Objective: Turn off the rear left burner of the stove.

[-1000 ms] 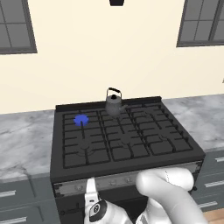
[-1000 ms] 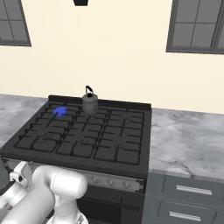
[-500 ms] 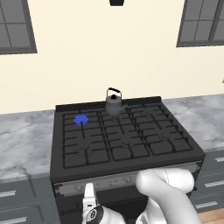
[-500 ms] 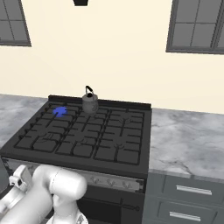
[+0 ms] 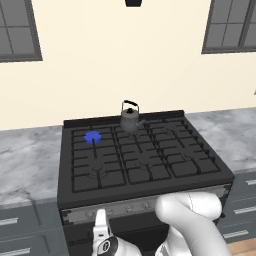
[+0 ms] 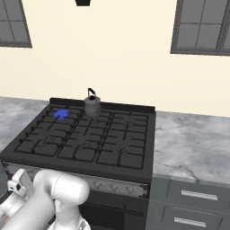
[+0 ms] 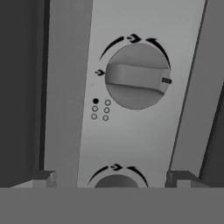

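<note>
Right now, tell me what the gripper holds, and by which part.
Nothing. The gripper is open and faces a knob on the stove's front strip; the fingertips stand apart, touching nothing. The burner flame is lit.

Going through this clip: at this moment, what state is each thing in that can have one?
rear left burner: lit, blue flame
stove: other burners unlit
kettle: upright, on a rear grate
knob: untouched, bar crosswise in hand view
end effector: open, fingertips apart, short of the knob

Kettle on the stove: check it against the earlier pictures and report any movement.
No. The kettle sits at the same spot on the stove, at the rear middle grate beside the raised back rim, right of the blue flame.
</note>
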